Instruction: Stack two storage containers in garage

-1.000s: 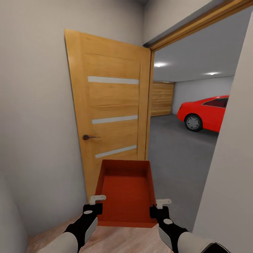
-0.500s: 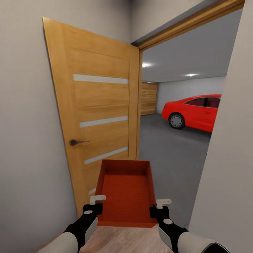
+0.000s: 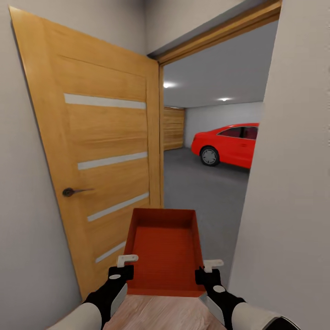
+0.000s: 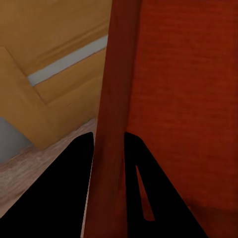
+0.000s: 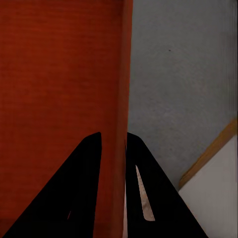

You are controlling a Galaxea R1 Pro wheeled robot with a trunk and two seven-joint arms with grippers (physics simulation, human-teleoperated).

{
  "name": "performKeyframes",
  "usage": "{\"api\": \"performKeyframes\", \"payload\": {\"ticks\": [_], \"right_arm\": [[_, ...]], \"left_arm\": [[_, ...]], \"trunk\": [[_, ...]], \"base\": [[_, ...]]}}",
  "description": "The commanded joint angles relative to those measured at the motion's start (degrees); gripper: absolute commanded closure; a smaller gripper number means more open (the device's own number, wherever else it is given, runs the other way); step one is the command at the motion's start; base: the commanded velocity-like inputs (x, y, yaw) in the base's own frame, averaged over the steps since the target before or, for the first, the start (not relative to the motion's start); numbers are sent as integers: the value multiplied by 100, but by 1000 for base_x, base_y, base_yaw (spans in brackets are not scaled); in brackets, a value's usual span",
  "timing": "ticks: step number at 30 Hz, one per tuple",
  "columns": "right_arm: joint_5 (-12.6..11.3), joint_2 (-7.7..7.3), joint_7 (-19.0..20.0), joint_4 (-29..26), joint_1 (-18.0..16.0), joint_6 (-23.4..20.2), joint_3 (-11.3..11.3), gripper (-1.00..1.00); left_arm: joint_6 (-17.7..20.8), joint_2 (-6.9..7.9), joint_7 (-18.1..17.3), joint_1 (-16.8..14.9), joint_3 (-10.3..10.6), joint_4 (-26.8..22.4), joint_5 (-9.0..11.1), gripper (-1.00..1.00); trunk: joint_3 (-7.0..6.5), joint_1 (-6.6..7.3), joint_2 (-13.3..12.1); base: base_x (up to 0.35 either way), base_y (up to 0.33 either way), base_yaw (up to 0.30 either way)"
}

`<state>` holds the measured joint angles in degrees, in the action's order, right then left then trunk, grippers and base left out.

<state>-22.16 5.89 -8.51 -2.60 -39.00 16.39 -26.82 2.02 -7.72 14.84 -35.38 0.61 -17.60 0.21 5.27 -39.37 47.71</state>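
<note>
Grey-white walls frame an open doorway to the garage [image 3: 206, 137], with one storage container carried in front of it.

Largest in the head view is the light wooden door [image 3: 101, 151], filling the left half of the frame and swung open, its glass slits and dark handle [image 3: 72, 191] showing. Through the opening in the centre right lie the dark grey floor [image 3: 201, 192] and a red car [image 3: 227, 144] at middle right. Light wood planks [image 3: 160, 314] run along the bottom edge. At lower centre the orange-red storage container [image 3: 164, 251] is held level, open side up. The left tool [image 3: 120, 271] clamps its left wall and the right tool [image 3: 208, 271] its right wall, each narrowed onto the thin rim, one finger inside and one outside.
</note>
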Motion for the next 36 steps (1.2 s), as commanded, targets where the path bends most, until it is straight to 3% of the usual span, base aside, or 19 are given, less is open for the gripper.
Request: {"api": "performKeyframes", "payload": {"ticks": [1, 11, 30, 36], "right_arm": [[-71, 0, 7, 14, -3, 13, 36, 100], [-73, 0, 7, 14, -3, 13, 36, 100], [-72, 0, 7, 14, -3, 13, 36, 100], [-70, 0, 7, 14, -3, 13, 33, 100]], "left_arm": [[26, 25, 47, -4, -131, -218, -109, 100], [27, 25, 48, -4, -131, -217, -109, 100], [18, 22, 49, -4, -131, -218, -109, 100], [26, 25, 43, -4, -131, -209, -109, 100]], "trunk": [[10, -3, 7], [10, -3, 7], [10, -3, 7], [10, -3, 7]], "base": [[213, 135, -285], [209, 184, -285], [9, 6, -285], [200, 178, -75]]}}
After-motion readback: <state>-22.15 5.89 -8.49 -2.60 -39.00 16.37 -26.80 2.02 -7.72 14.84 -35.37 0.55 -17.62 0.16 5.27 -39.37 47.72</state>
